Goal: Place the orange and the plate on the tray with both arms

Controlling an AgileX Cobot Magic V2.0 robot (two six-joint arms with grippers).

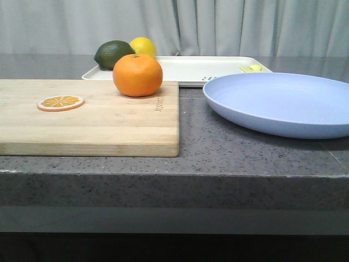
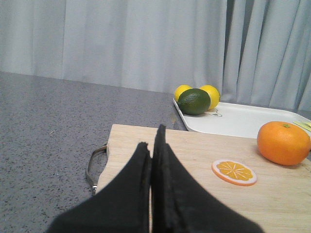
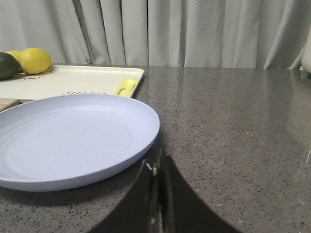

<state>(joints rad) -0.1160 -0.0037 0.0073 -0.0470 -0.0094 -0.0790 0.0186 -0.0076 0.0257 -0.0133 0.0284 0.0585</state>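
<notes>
- The orange (image 1: 137, 75) sits on the far right corner of the wooden cutting board (image 1: 103, 123), just in front of the tray (image 1: 218, 70).
- The plate (image 1: 283, 102) rests on the counter (image 1: 229, 153), right of the board.
- The left gripper (image 2: 151, 160) is clenched, holding nothing, above the board.
- The right gripper (image 3: 156, 194) is closed and empty beside the plate's rim.
</notes>
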